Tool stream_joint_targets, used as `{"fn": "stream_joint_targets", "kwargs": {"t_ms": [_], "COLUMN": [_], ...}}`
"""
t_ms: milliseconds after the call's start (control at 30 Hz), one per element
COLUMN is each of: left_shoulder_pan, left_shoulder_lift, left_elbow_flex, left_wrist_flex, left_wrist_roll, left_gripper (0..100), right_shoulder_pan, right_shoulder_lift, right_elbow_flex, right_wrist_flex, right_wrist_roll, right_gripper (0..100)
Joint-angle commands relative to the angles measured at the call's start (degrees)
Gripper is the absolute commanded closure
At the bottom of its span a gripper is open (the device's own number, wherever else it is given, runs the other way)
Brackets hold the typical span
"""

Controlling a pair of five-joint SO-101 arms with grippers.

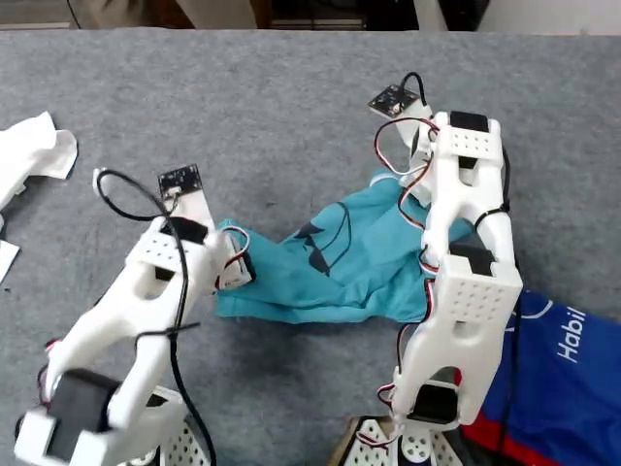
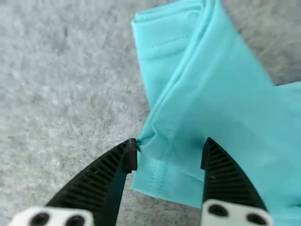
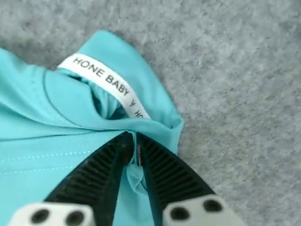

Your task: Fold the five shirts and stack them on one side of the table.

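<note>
At the collar end of the teal shirt (image 1: 340, 262), the right gripper (image 3: 134, 141) is clamped tight on a fold of fabric just beside the neck label (image 3: 106, 82). At the shirt's opposite end, the left gripper (image 2: 170, 149) has its jaws apart, straddling the stitched hem edge; fabric sits between the fingers, not pinched yet. The shirt lies rumpled and half-bunched on the grey table (image 1: 243, 107), between the two arms. Well apart off its left-arm side: a white garment (image 1: 34, 150). Near its right-arm side: a blue shirt (image 1: 563, 359), partly hidden by the right arm. My read: the step is getting a two-point hold to spread the teal shirt flat before folding. Next, the left jaws need to close on the hem and catch both layers. Then both arms pull apart evenly so nothing slips.
</note>
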Motion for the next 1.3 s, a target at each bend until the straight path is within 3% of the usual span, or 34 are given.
{"fn": "stream_joint_targets", "kwargs": {"t_ms": [0, 167, 333, 867, 1033, 1267], "left_shoulder_pan": [0.5, 0.7, 0.8, 0.6, 0.7, 0.7], "left_shoulder_lift": [0.3, -2.2, 0.1, 6.8, 6.7, 6.6], "left_elbow_flex": [-4.1, -4.8, -4.7, -5.2, -6.6, -6.8], "left_wrist_flex": [2.1, 4.0, 2.1, -1.7, -1.3, -1.3], "left_wrist_roll": [0.4, 0.4, -0.1, -0.1, -3.2, -3.9], "left_gripper": [77, 77, 84, 85, 99, 98], "right_shoulder_pan": [0.7, 0.7, 0.7, 0.5, 0.0, 0.0], "right_shoulder_lift": [-1.2, 0.3, 0.4, 0.5, 0.5, 0.5], "right_elbow_flex": [-1.4, -3.1, -3.0, -2.9, -2.7, -2.4], "right_wrist_flex": [-1.8, -1.7, -1.9, -2.1, -2.2, -3.0], "right_wrist_roll": [-0.9, -0.9, -0.9, -0.9, -0.9, -0.9], "right_gripper": [99.5, 99.5, 99.5, 99.5, 99.5, 99.5]}}
